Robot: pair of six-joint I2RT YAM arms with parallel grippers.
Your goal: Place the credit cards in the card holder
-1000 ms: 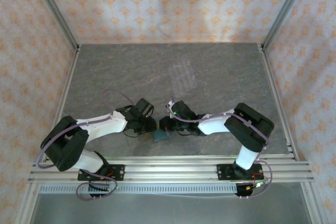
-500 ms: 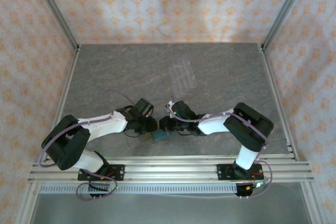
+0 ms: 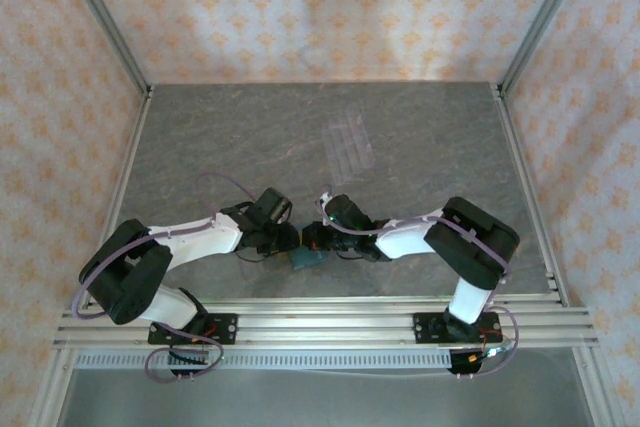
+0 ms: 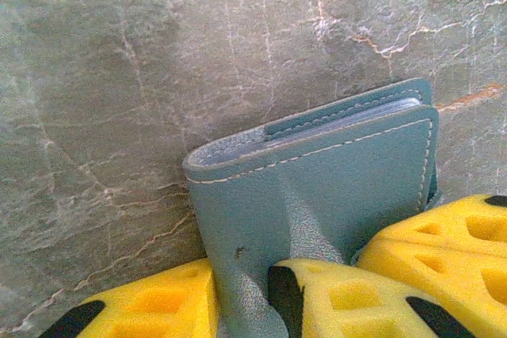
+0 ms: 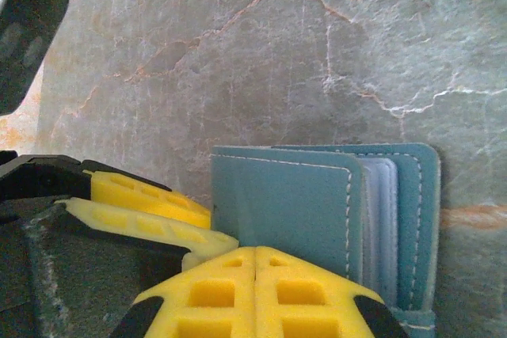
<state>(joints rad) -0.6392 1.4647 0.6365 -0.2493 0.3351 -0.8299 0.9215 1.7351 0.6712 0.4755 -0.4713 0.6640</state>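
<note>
Card holder [image 4: 333,172] is grasped, slightly opened, by the left gripper [image 4: 238,298] near the table's [image 3: 220,147] front edge; the right gripper [image 5: 255,279] is clenched just beside it (whether credit cards are inside cannot be told)

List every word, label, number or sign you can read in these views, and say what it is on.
None readable.
The teal card holder shows only stitching, no brand.
The yellow fingers are blank.
The clear tray and the patterned walls carry no lettering that can be made out.
</note>
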